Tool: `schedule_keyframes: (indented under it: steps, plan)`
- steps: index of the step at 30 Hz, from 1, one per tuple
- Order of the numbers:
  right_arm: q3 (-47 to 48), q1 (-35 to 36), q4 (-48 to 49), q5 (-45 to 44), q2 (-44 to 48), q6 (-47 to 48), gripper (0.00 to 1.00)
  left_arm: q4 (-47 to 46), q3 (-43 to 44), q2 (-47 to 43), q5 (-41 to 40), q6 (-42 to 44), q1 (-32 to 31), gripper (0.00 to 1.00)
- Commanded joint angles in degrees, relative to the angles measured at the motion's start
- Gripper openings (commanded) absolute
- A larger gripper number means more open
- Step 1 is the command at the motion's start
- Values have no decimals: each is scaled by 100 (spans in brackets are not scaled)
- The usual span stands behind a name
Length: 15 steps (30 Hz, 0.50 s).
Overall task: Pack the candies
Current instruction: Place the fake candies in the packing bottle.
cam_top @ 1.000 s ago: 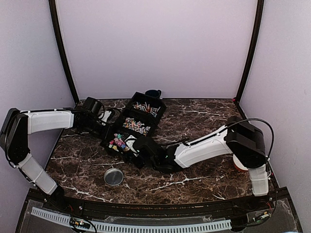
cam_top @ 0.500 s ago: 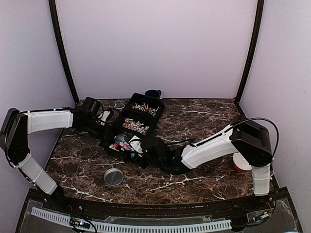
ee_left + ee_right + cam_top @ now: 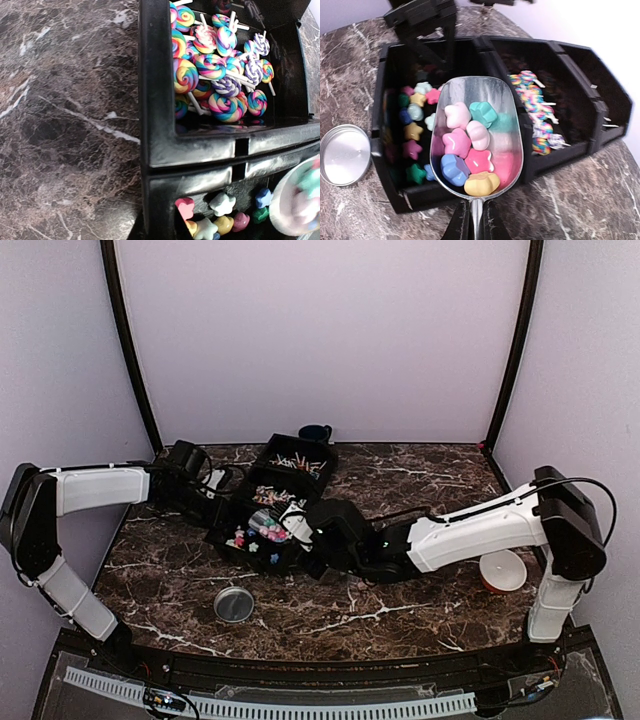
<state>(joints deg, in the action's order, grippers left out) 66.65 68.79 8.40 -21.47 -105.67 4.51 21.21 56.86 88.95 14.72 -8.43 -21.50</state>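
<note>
A black three-compartment tray (image 3: 300, 472) sits at the table's back left. Its front compartment holds star-shaped candies (image 3: 413, 131), which also show in the left wrist view (image 3: 222, 204). The middle compartment holds swirl lollipops (image 3: 220, 65). My right gripper (image 3: 475, 222) is shut on the handle of a metal scoop (image 3: 470, 92). The scoop carries several pink, blue, yellow and teal candies (image 3: 465, 150) above the front compartment (image 3: 266, 529). My left gripper (image 3: 157, 231) clamps the tray's left wall (image 3: 155, 125), one finger inside and one outside. No clear jar shows.
A round metal lid (image 3: 233, 604) lies on the table in front of the tray and shows in the right wrist view (image 3: 342, 155). A white disc over something red (image 3: 503, 570) sits at the right edge. A dark blue cup (image 3: 315, 432) stands behind the tray.
My right gripper has drawn the scoop up out of the front compartment, now loaded with candies. The right arm has drawn back to the right, uncovering the white disc. The left arm has stayed put.
</note>
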Motion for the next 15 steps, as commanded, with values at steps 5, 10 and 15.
schedule_keyframes:
  steps: [5, 10, 15]
  plan:
    - [-676, -278, 264, -253, 851, 107, 0, -381, 307, -304, 360, 45, 49, 0]
    - [-1066, -288, 7, -197, 1577, 189, 0, -366, 300, -314, 346, 44, 52, 0]
    - [-1404, -296, -645, -290, 2517, 172, 0, -327, 336, -291, 395, 44, 49, 0]
